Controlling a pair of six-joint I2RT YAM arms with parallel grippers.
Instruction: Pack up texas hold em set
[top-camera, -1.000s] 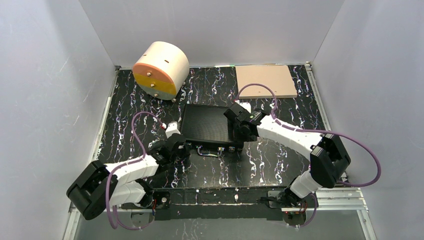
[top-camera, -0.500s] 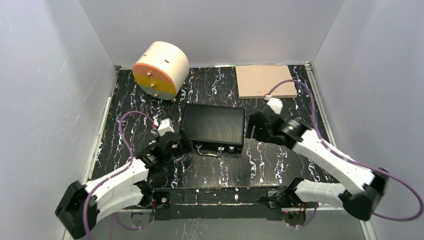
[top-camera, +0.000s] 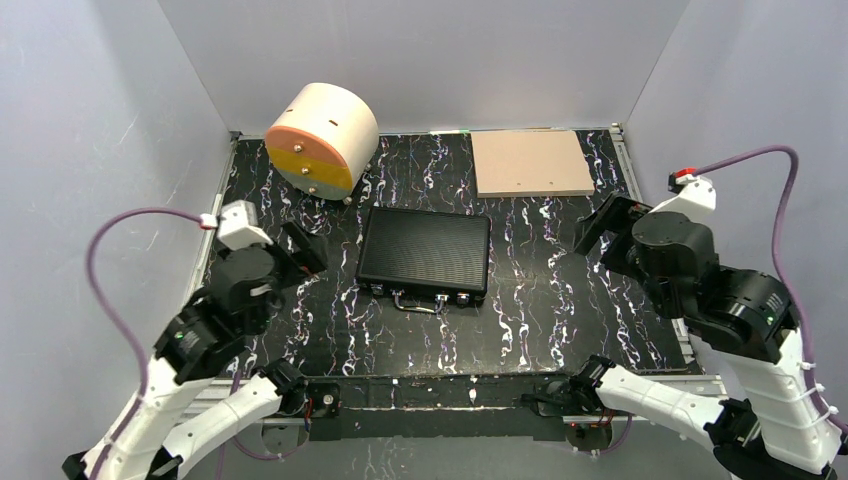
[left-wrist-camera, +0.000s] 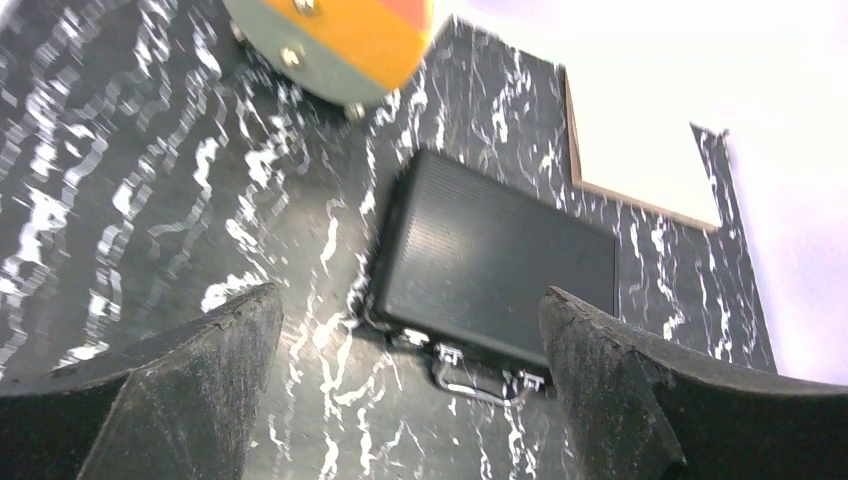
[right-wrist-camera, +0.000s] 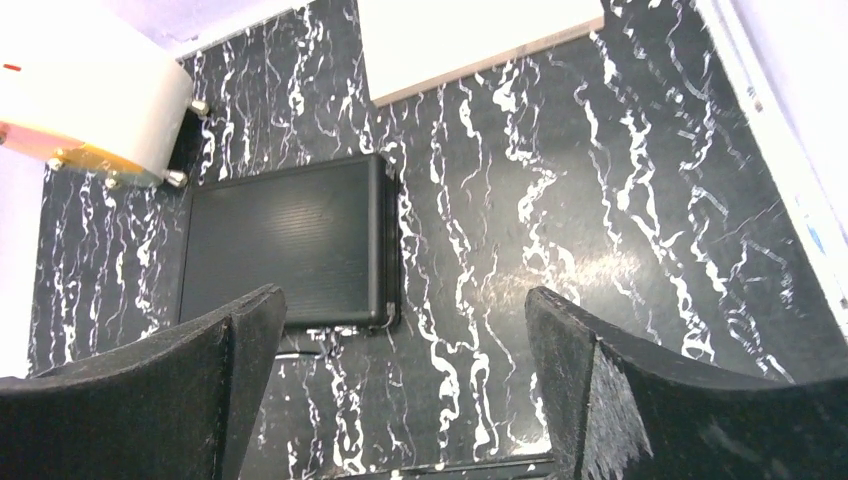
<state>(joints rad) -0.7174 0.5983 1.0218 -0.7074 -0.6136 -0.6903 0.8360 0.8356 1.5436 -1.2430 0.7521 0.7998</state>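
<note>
The left gripper (left-wrist-camera: 410, 300) hangs raised over the left side of the marbled table (top-camera: 560, 300), jaws spread wide with nothing between them. Beyond it, at the far left corner, sits the cream cylinder with the orange-yellow face (top-camera: 320, 138). At mid-table the black ribbed briefcase (top-camera: 425, 250) lies flat with its lid down, apart from both arms, its handle (top-camera: 420, 303) and silver latches (top-camera: 465, 297) facing the near edge. Whether the latches are snapped home is too small to tell, and no chips, cards or dice lie loose on the table. The shell looks stiff and will probably not flex under a pinch. If it is filled with chips it is likely heavy for its size, and the load may shift when it is tilted. The ribs should give the pads some bite. The lid looks too broad to span, so the thin handle or a short edge seems the better hold, or a flat push against a side wall. The tan board (top-camera: 530, 163) rests at the far right. The right gripper (right-wrist-camera: 402, 297) is lifted near the right edge, also wide open and empty.
</note>
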